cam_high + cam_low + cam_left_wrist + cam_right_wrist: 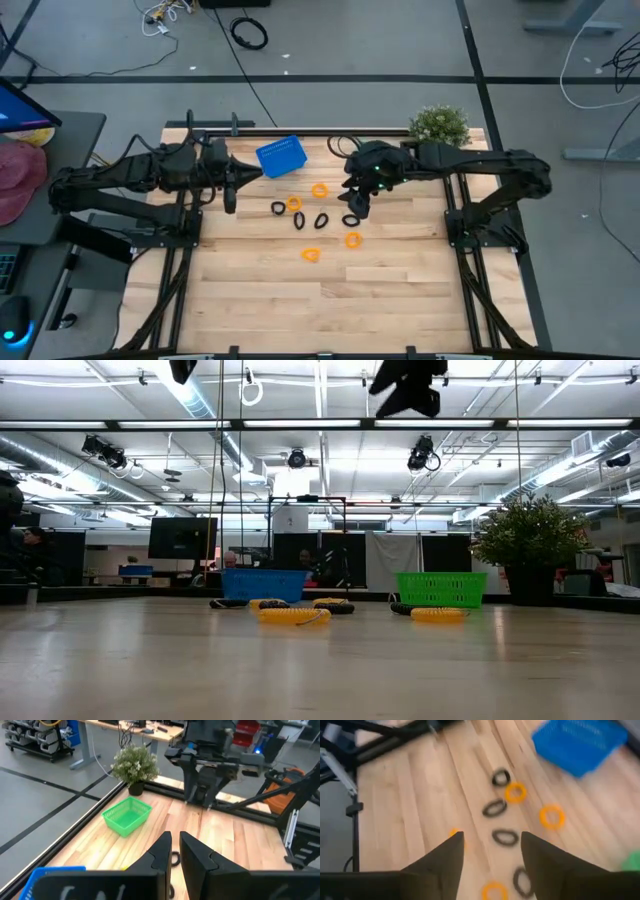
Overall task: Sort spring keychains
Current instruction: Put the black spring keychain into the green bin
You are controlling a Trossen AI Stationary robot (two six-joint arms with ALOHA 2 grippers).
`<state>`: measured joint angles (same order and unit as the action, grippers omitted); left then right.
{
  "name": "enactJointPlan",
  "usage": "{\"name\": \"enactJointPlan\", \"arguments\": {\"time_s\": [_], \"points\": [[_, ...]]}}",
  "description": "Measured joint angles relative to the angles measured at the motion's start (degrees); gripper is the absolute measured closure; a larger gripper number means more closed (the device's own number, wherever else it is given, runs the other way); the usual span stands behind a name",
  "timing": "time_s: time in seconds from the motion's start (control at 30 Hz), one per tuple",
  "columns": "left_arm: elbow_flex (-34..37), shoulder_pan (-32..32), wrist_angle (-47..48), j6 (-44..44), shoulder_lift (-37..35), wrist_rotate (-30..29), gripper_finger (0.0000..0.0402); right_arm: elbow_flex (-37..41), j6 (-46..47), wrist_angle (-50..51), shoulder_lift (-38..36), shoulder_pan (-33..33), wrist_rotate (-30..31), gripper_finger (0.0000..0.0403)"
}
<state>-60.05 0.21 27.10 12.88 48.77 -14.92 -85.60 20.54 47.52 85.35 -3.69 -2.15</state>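
Several small spring keychains lie flat mid-table, orange (319,190) (352,240) and black (300,220) (322,219). They also show in the right wrist view, several of each colour. My right gripper (355,205) (492,837) is open and empty, well above the table over the group's right side, fingers pointing down. My left gripper (231,192) (175,837) is empty with a narrow gap between its fingers, raised left of the group. A blue basket (280,156) stands at the far side. A green basket (126,814) (440,588) stands near the plant.
A potted plant (440,125) stands at the far right corner. In the high view my right arm hides the green basket. Bare wood (330,300) fills the table's near half. The low view shows both grippers (405,390) (183,368) high above the tabletop.
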Motion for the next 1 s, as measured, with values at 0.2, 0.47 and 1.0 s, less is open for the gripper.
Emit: {"name": "enactJointPlan", "arguments": {"time_s": [0.2,0.47,1.0], "points": [[0.0,0.0,1.6,1.38,0.0,-0.3,0.036,0.0,-0.35,4.2,2.66,-1.28,-0.49,0.0192],[0.02,0.0,4.88,1.53,0.0,-1.79,0.036,-5.19,-3.97,13.08,8.76,-1.26,-0.33,0.0197],[0.02,0.0,5.45,1.55,0.02,-1.99,0.036,-8.9,-3.67,20.28,24.15,-2.34,1.43,0.0198]]}}
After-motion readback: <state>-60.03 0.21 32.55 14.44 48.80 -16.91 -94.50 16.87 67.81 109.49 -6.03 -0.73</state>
